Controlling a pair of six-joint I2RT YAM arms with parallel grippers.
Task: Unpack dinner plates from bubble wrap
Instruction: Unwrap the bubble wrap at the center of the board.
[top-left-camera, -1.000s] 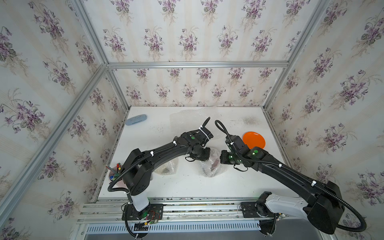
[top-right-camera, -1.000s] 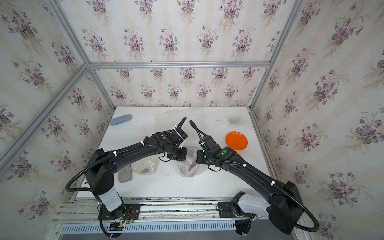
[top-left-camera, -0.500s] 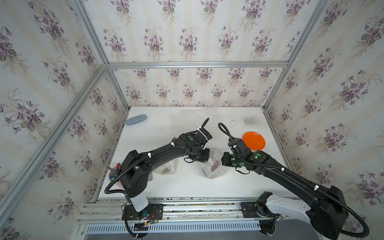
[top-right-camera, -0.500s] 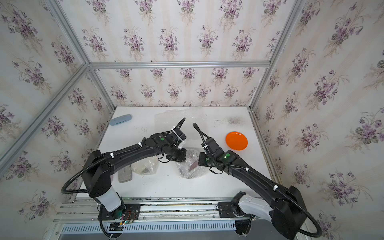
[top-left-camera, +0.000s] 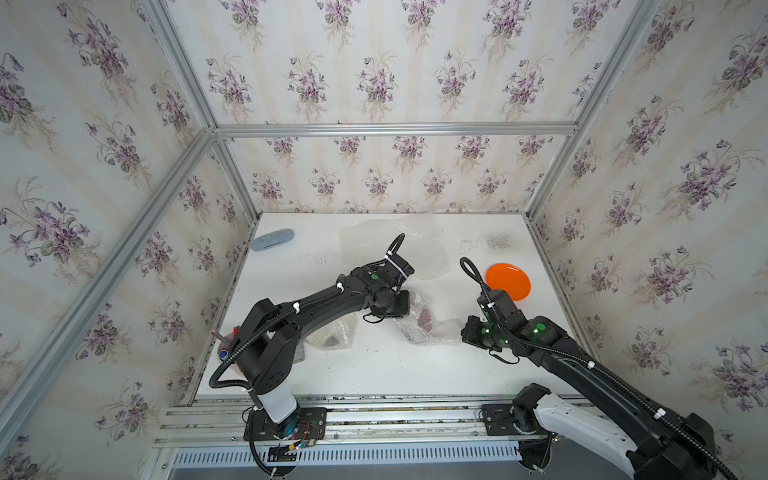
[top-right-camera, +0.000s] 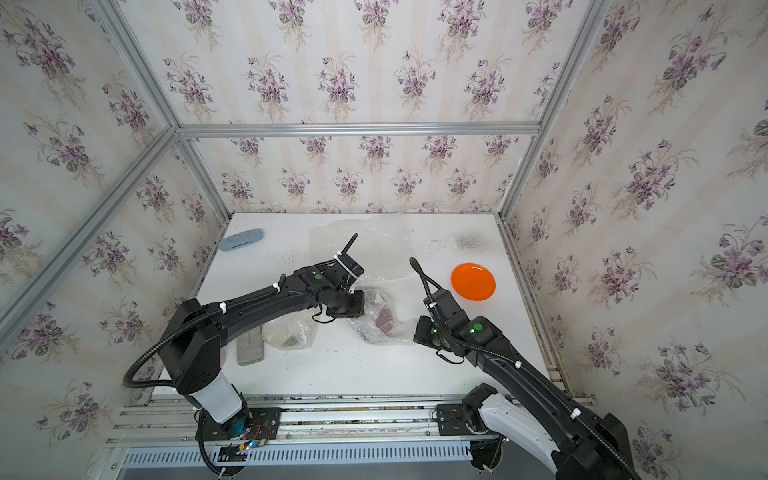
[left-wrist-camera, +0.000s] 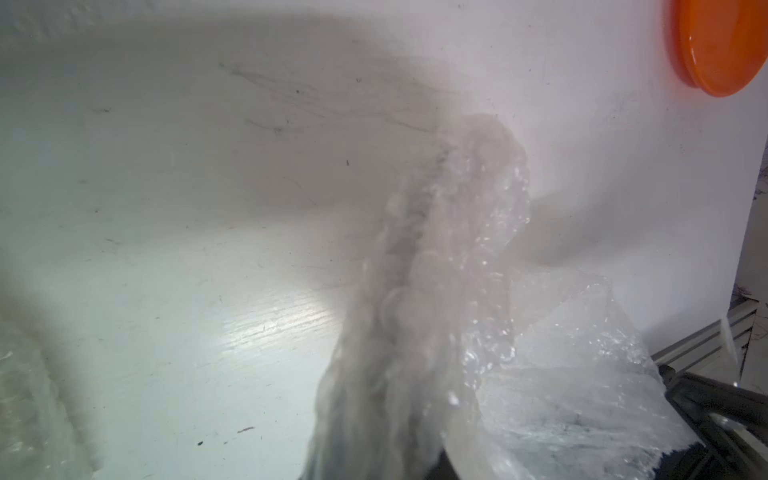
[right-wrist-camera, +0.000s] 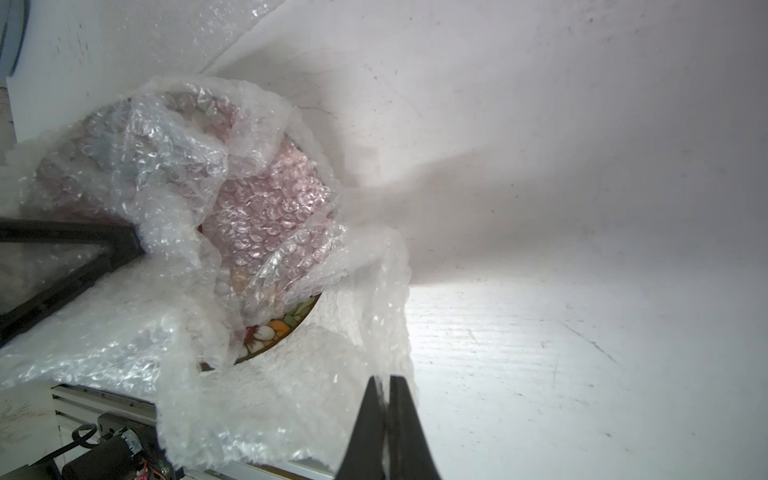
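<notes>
1 bare orange plate, 2 bubble wrap bundles, 1 loose sheet

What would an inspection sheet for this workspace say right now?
Surface: white table, scuffed, dark speckles far right.
Job's things: orange plate bare; red floral plate partly under bubble wrap; wrapped bundle by left arm; loose sheet at back.
Clutter: blue oval object; grey block; pens at left edge.
End effectors: left end effector and right end effector each shut on bubble wrap.
Cables: cable loop above each wrist.
Surroundings: floral walls, aluminium frame.
</notes>
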